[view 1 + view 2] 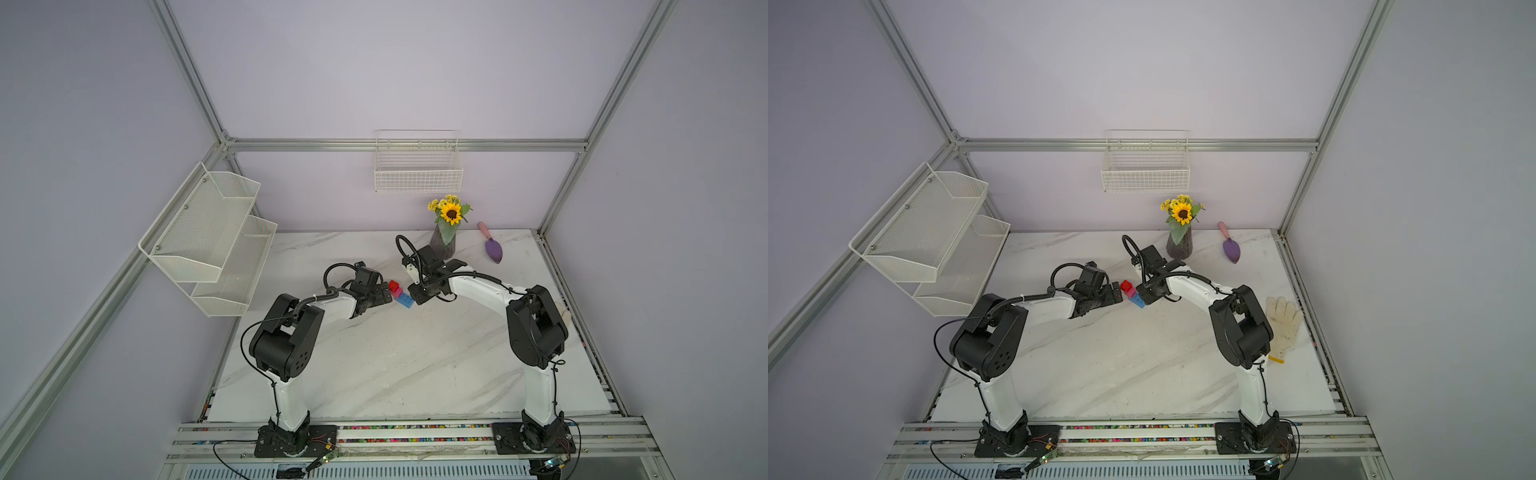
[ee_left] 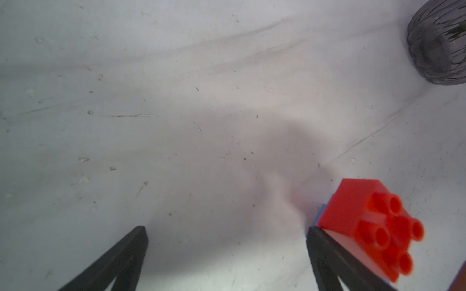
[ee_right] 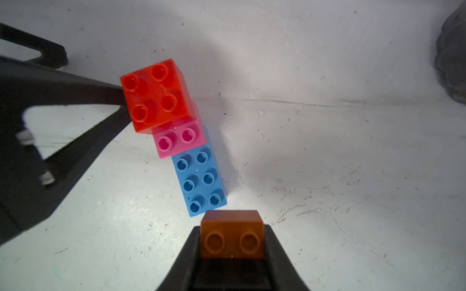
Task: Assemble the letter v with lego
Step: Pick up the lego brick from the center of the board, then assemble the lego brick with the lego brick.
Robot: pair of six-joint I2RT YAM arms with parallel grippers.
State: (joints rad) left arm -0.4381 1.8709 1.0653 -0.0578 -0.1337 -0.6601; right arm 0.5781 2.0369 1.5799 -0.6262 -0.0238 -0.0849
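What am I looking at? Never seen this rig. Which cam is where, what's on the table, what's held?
Two robot arms, the left arm and the right arm, stand at the near edge of the table, each ending in a two-finger gripper. The wide pictures come from one stereo camera overhead; the close-ups come from a camera on each wrist. On the table: a stepped stack, blue brick lowest, pink brick on it, red brick on top; also a flower vase, a trowel and a glove. The right gripper is shut on an orange brick, near the blue brick's free end. The left gripper is open and empty, right beside the red brick; whether it touches is unclear.
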